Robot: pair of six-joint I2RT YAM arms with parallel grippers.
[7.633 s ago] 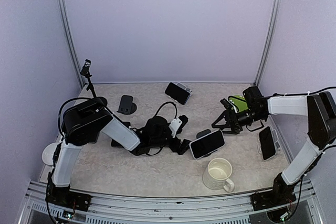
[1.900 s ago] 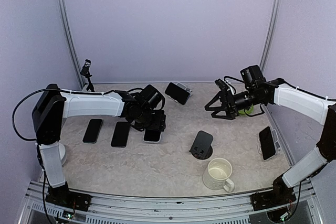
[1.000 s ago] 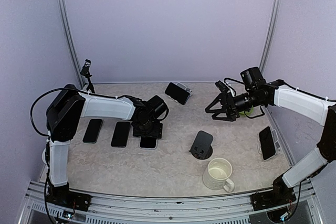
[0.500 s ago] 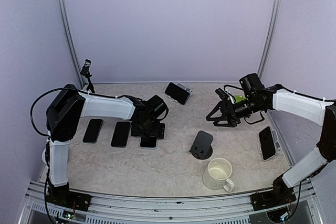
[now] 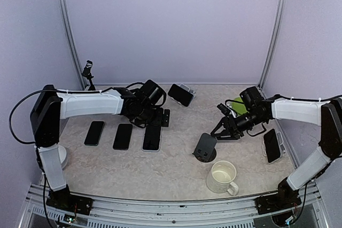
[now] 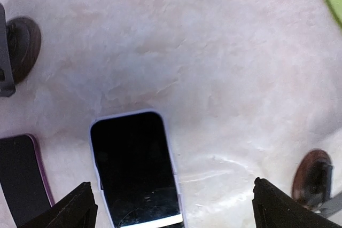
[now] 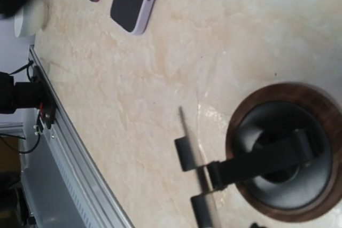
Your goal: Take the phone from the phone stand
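Since half a second ago our left gripper (image 6: pixel 173 209) has lifted off the phone (image 5: pixel 152 138) and hangs above it, jaws wide apart and empty. We see the phone flat on the table (image 5: pixel 176 172), beside the middle phone (image 5: pixel 123 136) and the outer phone (image 5: pixel 95 133), well apart from the bare phone stand (image 5: pixel 204 147). Our right gripper (image 5: pixel 220 126) has moved near that stand, jaws apart, holding nothing.

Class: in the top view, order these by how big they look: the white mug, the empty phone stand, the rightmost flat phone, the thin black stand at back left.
1. White mug, though it sits nearest the camera.
2. Empty phone stand and rightmost flat phone: too alike to rank.
3. Thin black stand, smallest.
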